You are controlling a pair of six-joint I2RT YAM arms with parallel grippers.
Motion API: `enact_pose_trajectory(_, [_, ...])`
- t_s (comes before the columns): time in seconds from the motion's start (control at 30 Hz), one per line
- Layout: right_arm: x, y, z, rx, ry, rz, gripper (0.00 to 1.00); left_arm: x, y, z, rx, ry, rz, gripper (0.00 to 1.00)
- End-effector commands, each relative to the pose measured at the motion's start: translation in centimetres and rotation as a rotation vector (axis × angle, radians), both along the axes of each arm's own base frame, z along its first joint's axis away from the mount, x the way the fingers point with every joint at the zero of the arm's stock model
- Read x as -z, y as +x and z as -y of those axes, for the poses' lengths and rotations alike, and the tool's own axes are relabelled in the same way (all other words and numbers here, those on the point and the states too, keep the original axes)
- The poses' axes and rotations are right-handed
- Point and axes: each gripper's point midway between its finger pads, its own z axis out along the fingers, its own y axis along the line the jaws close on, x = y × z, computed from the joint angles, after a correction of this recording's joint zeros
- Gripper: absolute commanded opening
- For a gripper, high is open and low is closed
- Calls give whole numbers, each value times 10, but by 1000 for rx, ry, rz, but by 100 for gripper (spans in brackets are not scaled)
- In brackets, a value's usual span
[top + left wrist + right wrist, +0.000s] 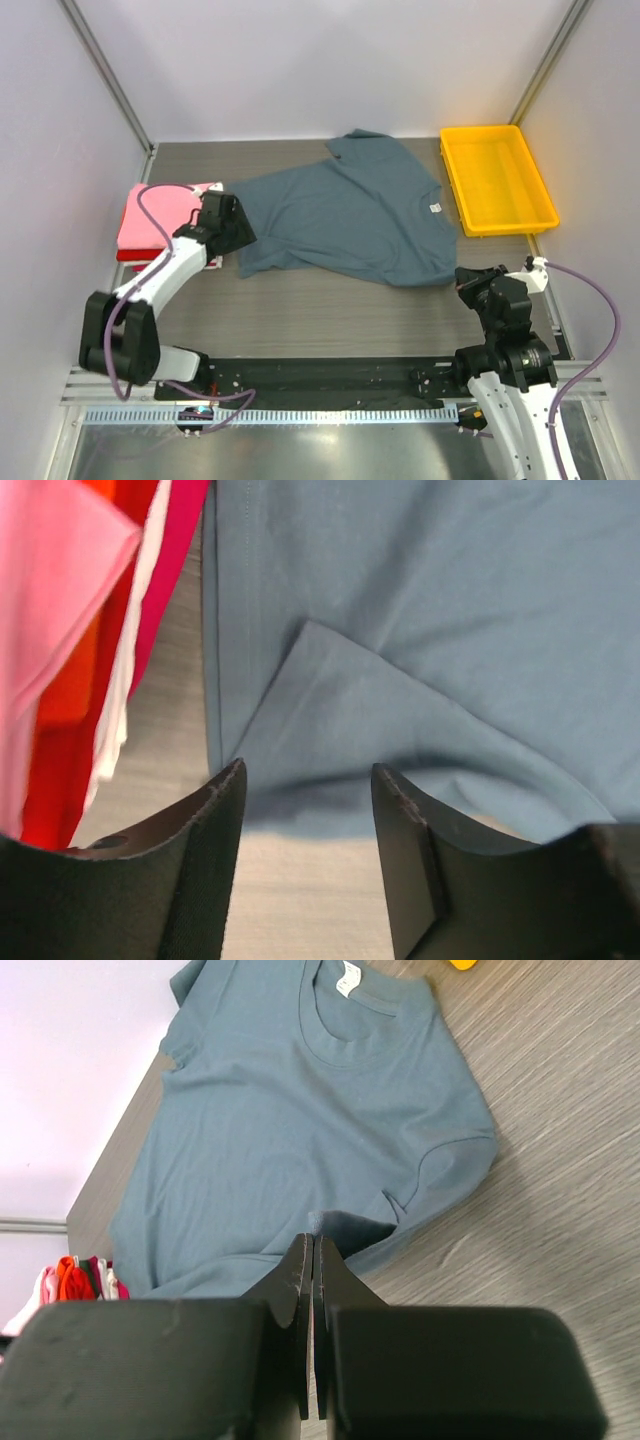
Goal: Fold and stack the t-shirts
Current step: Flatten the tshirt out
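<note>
The slate blue-grey cotton t-shirt lies spread flat on the grey wood-grain surface, its collar end nearer the right arm. The left end effector hangs over the shirt's bottom hem with its jaws partly apart and nothing between them (a turned-up corner of cloth sits just ahead of the tips). To its left lies the folded stack of pink, red and white t-shirts. The right end effector is closed tight and empty, with the shirt's sleeve just ahead of it. The yellow plastic tray lies farther beyond.
</note>
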Motion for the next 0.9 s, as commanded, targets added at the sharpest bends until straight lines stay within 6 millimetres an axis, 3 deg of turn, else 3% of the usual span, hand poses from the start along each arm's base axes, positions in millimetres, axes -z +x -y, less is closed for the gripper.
enact_pose_trajectory(0.0, [-19,10,-2,-17,-17,61,2,7,30,3,32,51,41,52])
enact_pose_trajectory(0.3, [-31,14,0,-25,-53,55,2,29,57,11,74,76,0,47])
enact_pose_trajectory(0.67, [-22,17,-2,-33,-55,31,2,58,73,12,82,116,-76,44])
enact_pose_trajectory(0.87, [-18,19,-1,-23,-60,13,2,69,73,13,74,114,-111,32])
